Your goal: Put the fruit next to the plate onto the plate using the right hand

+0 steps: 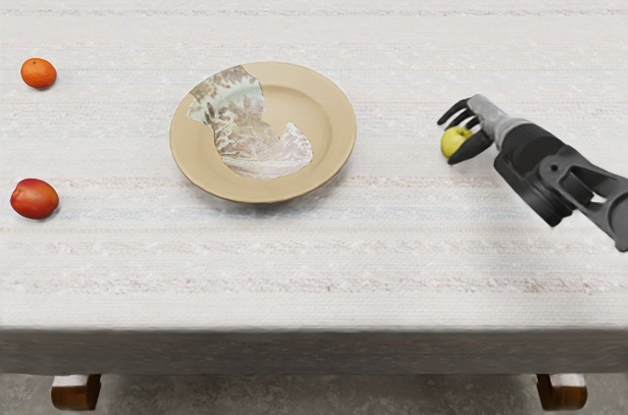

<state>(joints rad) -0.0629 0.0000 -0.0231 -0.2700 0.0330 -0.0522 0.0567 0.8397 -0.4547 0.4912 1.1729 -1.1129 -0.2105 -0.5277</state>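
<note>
Head view: right of the frame's centre, the right hand (481, 127) closes its dark fingers (457, 112) around the yellow-green fruit (452, 142), which rests on the table (392, 258), apart from the plate (340, 127) at centre.

I'm seeing bright, flat, diffuse light; faint soft shadow hugs the plate (329, 126) near rim; table (392, 258) texture around it slightly blurred.

You've got a tan round plate (324, 121) with a grey-white mottled patch (kinda landscape-ish), a small yellow-green round fruit (453, 140) and a pale faintly striped tablecloth (392, 258).
</note>
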